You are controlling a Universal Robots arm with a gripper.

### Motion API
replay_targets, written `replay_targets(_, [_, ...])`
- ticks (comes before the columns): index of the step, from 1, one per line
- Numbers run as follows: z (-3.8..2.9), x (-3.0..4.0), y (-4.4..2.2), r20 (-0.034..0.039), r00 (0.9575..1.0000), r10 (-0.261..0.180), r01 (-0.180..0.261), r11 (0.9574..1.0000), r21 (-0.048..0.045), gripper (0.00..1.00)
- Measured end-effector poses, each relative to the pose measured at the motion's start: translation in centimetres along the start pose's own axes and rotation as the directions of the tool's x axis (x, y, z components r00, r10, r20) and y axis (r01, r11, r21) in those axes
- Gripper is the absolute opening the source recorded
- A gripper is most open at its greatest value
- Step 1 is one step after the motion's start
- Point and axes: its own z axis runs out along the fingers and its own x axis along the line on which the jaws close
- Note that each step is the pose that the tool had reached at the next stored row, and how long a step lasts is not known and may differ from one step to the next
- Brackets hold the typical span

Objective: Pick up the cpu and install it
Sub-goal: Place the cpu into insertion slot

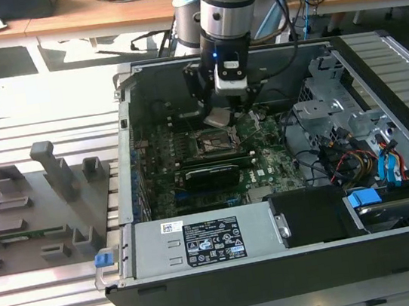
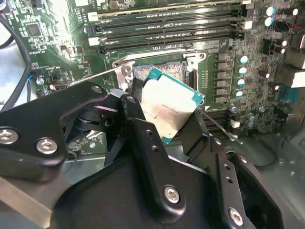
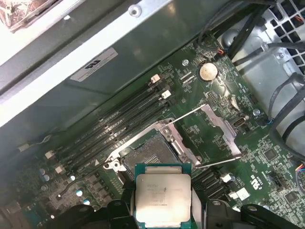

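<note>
Bright, even room light fills the exterior view, yet the inside of the case (image 1: 283, 279) lies in shadow. In the second wrist view glare bleaches part of the board (image 2: 66, 28), and the cpu (image 2: 167, 107) lid gleams pale.

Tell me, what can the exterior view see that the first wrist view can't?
The exterior view takes in the whole computer case, the arm and a grey tray on its left. The first wrist view brings out the round battery and the memory slots. Both show the cpu held in the gripper, near the open socket.
</note>
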Motion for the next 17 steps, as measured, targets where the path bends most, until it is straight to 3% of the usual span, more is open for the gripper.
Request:
replay_targets(6, [0.04, 0.0, 0.0, -0.0049, 0.9948, 0.102, -0.102, 0.9948, -0.0012, 0.55])
replay_targets(10, [0.05, 0.0, 0.0, -0.0091, 0.9845, 0.175, -0.175, 0.9845, -0.0024, 0.55])
replay_targets(14, [0.07, 0.0, 0.0, -0.0117, 0.9758, 0.218, -0.218, 0.9758, -0.003, 0.55])
replay_targets(17, [0.07, 0.0, 0.0, -0.014, 0.9655, 0.26, -0.26, 0.9655, -0.0033, 0.55])
